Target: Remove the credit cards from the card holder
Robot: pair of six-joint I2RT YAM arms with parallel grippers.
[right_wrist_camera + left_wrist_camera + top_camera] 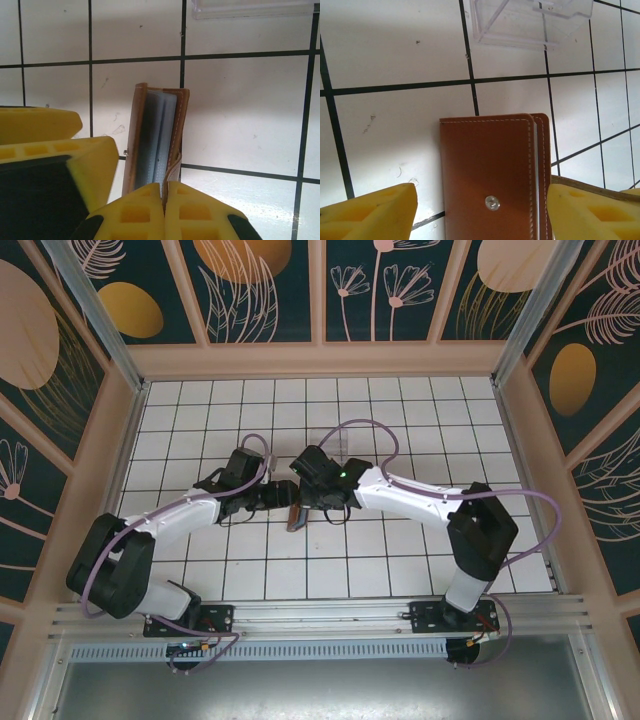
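While the small brown leather folding card holder (297,516) is standing on edge on the white tiled table (400,420), its long axis running away from the arm bases, the right gripper (165,200) is pinching its flap tight, and the left gripper (481,205) is straddling it, fingers spread.

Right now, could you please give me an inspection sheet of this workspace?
Surface: white gridded table, with a few faint scuff marks.
Job's things: card holder of brown leather, held on edge with its covers slightly parted and grey-blue lining showing. The credit cards cannot be told apart inside.
Clutter: clear plastic stand, beyond the card holder and apart from it.
Grippers: left fingers open, one on each side of the snap-button cover. Right fingers shut on the card holder's edge.
Cables: purple cables loop along both arms.
Surroundings: floral wall panels around the table and a metal rail at the near edge.
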